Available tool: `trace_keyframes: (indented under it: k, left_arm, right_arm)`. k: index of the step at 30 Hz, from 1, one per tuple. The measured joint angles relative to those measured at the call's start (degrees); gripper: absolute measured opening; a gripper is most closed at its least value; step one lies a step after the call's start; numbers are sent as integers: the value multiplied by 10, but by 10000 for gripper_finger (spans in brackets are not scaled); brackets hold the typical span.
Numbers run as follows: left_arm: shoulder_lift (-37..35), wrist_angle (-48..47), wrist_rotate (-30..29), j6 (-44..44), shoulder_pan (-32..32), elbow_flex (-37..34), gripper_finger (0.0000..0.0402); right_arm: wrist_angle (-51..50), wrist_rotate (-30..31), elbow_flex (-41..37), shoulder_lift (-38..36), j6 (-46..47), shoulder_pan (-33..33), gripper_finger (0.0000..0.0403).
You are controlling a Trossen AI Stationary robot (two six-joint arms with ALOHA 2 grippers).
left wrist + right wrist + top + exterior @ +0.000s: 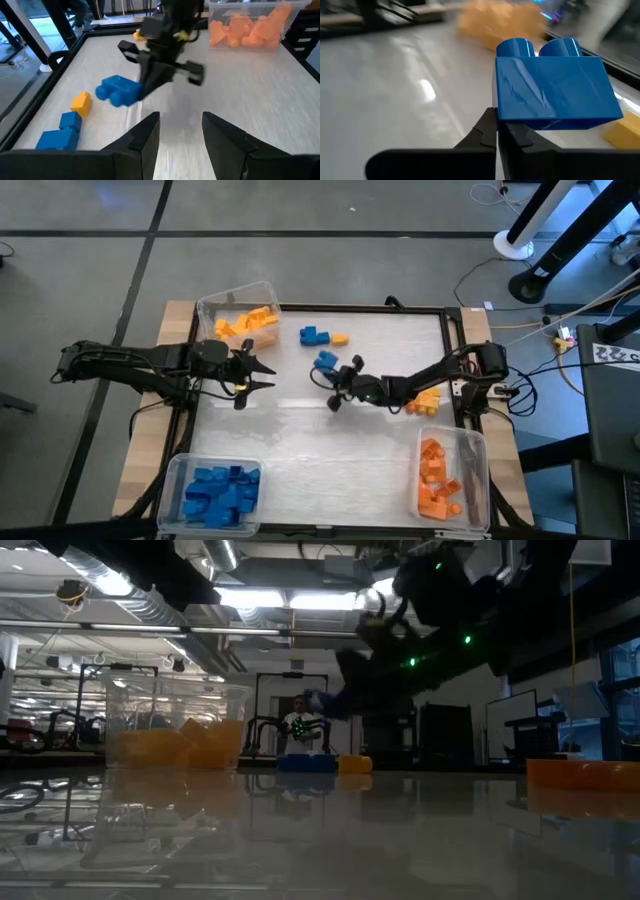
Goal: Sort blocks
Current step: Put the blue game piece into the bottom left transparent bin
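Note:
My right gripper (334, 372) reaches in from the table's right to mid-table and is shut on a blue block (326, 360), which also shows in the left wrist view (119, 90). My left gripper (270, 375) waits open at the table's left, pointing at that block, with nothing between its fingers (145, 135). A loose blue block (315, 335) and a yellow one (340, 338) lie flat on the table toward the far edge. Another yellow block (426, 402) lies beside my right arm. My right gripper pinches the blue block by its bottom edge near one corner (504, 118), at the tips of its two fingers (485, 131). The fingers come from the table's right, slanting slightly down. The block sits studs up, roughly level, lifted clear of the table.
A clear bin of yellow-orange blocks (240, 322) stands at the far left corner. A bin of blue blocks (218, 492) stands at the near left, and a bin of orange blocks (445, 480) at the near right. A black frame (452, 360) borders the white work surface.

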Motion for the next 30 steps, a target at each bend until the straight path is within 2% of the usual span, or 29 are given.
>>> trace_keyframes:
  k: [6,12,18,23,30]
  left_arm:
    - [31,10,16,30,0,0,137]
    - [107,26,122,36,0,0,137]
    - [173,94,139,37,0,0,137]
    - [173,107,139,94,-5,4,137]
    - [130,112,141,172,-59,5,137]
  right_arm:
    - [70,-20,0,-1,-25,36,4]
    - [73,-25,15,-1,-38,47,4]
    - [75,-91,42,-1,-72,48,4]
    - [74,-161,56,-1,-96,48,4]
    - [74,-226,57,-1,-96,48,4]
